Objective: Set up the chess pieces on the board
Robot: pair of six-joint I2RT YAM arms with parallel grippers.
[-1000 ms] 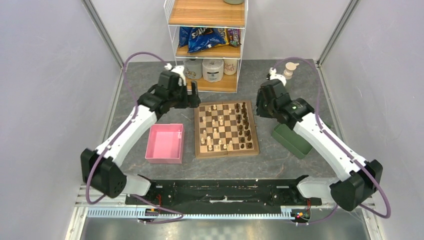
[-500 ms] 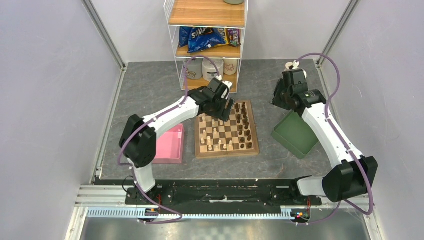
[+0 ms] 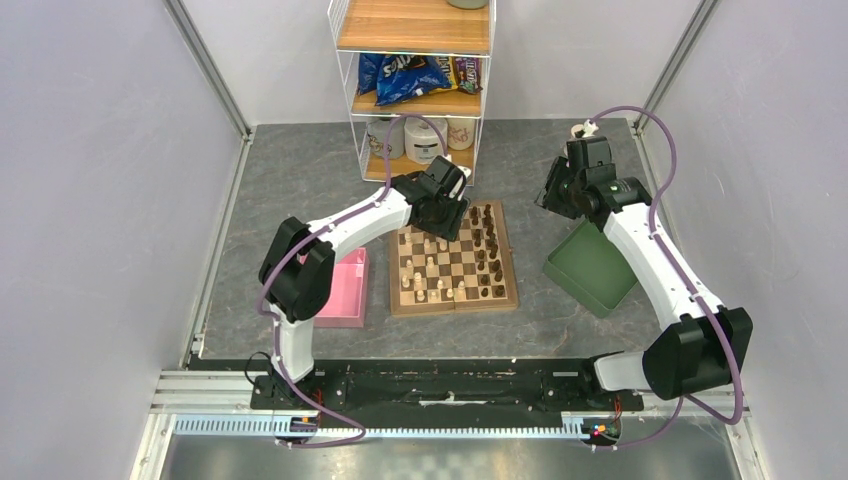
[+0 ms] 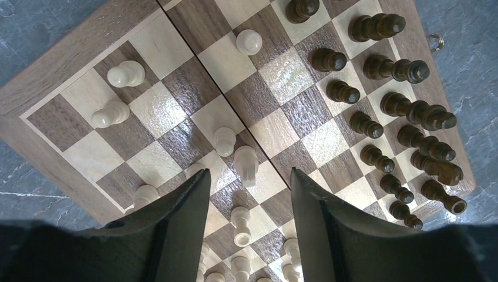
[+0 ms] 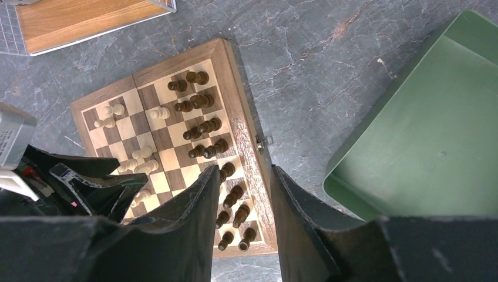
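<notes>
Fig. 1. My left claw (image 4: 248, 174) parted, empty, above cream chess pieces (image 4: 246, 165) scattered across board (image 4: 53, 79); dark pieces (image 4: 411, 111) ranked along 1 edge. My right claw (image 5: 246, 169) parted, empty, beside board. Pieces probably light, rigid, smooth, topple-prone; pinch narrow neck.

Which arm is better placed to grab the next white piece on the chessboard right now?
Left, probably. The left claw hangs right above the cream pieces on the board, jaws apart with one piece below the gap. The right claw sits beyond the board's right edge, near the green tray.
</notes>
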